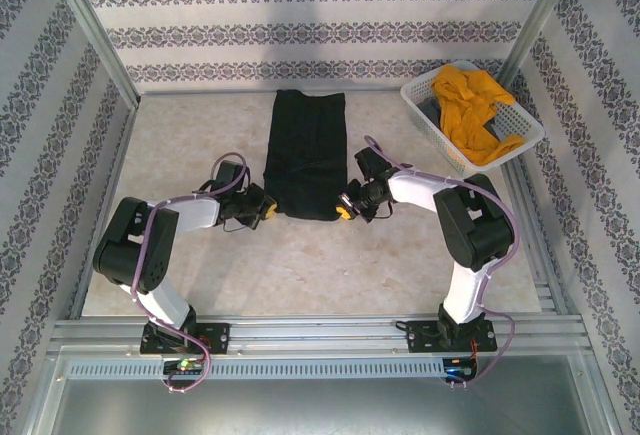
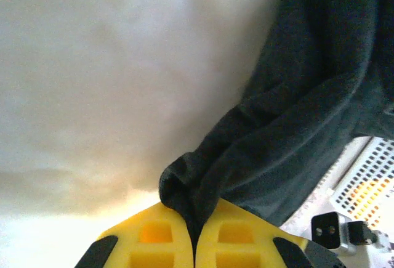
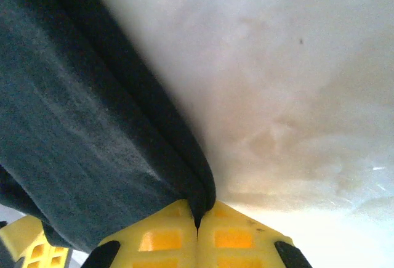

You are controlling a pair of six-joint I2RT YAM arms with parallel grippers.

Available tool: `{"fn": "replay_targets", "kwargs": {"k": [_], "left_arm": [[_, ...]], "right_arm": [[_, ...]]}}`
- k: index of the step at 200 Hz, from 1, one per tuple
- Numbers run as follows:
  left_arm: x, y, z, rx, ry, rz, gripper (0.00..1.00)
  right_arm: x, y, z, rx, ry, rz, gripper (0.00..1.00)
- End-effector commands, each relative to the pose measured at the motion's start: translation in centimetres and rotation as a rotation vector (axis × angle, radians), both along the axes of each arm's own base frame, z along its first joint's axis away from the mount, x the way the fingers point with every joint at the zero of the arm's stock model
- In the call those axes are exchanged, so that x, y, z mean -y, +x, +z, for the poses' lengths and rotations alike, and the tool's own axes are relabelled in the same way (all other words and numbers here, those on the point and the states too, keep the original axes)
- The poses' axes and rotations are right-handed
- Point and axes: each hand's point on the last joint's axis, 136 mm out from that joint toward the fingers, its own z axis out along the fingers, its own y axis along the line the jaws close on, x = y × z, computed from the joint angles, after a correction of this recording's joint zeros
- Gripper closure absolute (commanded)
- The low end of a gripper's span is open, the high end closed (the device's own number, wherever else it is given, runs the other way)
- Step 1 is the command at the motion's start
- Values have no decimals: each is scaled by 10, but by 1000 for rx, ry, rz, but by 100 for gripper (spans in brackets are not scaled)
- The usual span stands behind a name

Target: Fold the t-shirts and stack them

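Observation:
The black t-shirt (image 1: 306, 153) lies folded into a long strip in the middle of the table, reaching from the back wall toward the arms. My left gripper (image 1: 268, 210) is shut on its near left corner, and the cloth (image 2: 289, 120) bunches between the yellow fingers (image 2: 154, 240). My right gripper (image 1: 345, 210) is shut on the near right corner, where the folded edge (image 3: 111, 132) runs into the yellow fingers (image 3: 240, 237). The mustard-yellow t-shirt (image 1: 470, 105) sits crumpled in the white lattice basket (image 1: 435, 120) at the back right.
The basket stands against the right rail, close to my right arm's elbow (image 1: 470, 217). Patterned walls close in the table on three sides. Bare tabletop (image 1: 180, 145) lies left of the black shirt and in front of it.

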Motion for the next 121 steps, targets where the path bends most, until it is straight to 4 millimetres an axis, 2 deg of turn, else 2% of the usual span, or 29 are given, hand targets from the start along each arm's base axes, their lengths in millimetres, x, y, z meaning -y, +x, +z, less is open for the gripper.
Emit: {"fn": "replay_targets", "kwargs": {"k": [1, 36, 51, 70, 83, 101, 121], "left_arm": [[3, 37, 49, 161, -4, -12, 100], [-3, 91, 130, 324, -10, -15, 100], [-3, 95, 143, 336, -3, -23, 100], [1, 82, 130, 296, -25, -40, 100], [-1, 63, 110, 247, -27, -47, 100], [0, 33, 85, 183, -42, -66, 100], [7, -12, 57, 92, -63, -114, 100]], "right_arm": [[10, 35, 38, 114, -20, -7, 100], [20, 92, 108, 265, -11, -11, 100], [23, 100, 124, 287, -2, -15, 100], [19, 91, 123, 271, 25, -2, 100], [14, 77, 112, 241, 39, 16, 100], [13, 46, 89, 184, 30, 37, 100], [12, 6, 63, 123, 25, 65, 100]]}}
